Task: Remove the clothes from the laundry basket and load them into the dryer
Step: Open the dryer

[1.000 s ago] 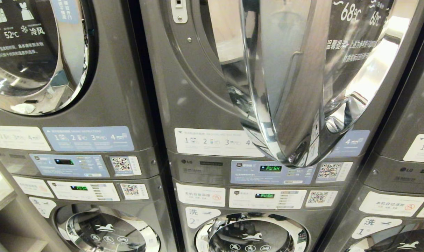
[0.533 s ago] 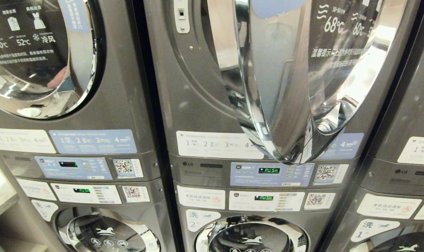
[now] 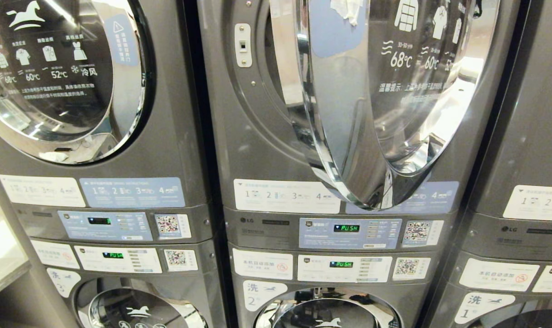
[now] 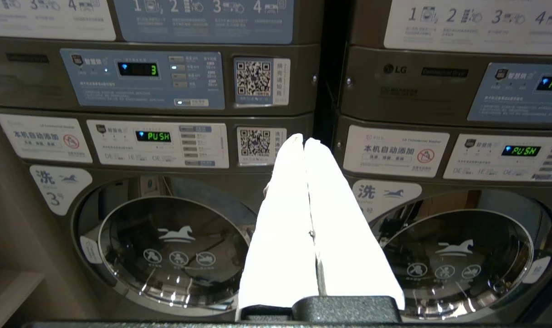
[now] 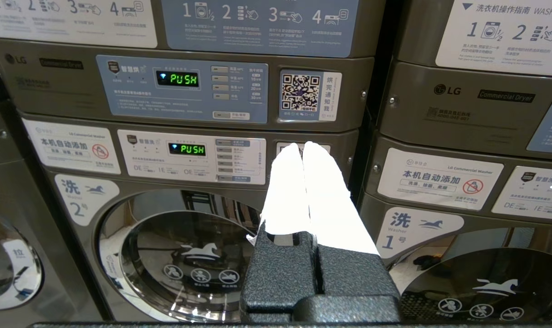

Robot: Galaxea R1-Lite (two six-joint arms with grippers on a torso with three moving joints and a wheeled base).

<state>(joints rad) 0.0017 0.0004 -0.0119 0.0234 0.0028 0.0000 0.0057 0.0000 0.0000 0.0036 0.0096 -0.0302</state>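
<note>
Three machine stacks: seen side by side in the head view, each a dryer above a washer.
Middle dryer (image 3: 258, 136): taken as the landmark — its round door (image 3: 371, 100) is swung open, edge-on toward the camera, hinged on the right side of the opening.
Middle dryer panel (image 3: 349, 232): set just below the open door; a green "PUSH" is displayed.
Left dryer (image 3: 75, 82): just beside the middle dryer, door shut.
Left gripper (image 4: 303, 141): white fingers pressed together, nothing held; pointed at the washers below and left of the middle dryer.
Right gripper (image 5: 302, 148): fingers closed tip to tip, nothing held — aimed at the washer panel (image 5: 191, 155) under the middle dryer.
Clothes and laundry basket: not shown in any view.
</note>
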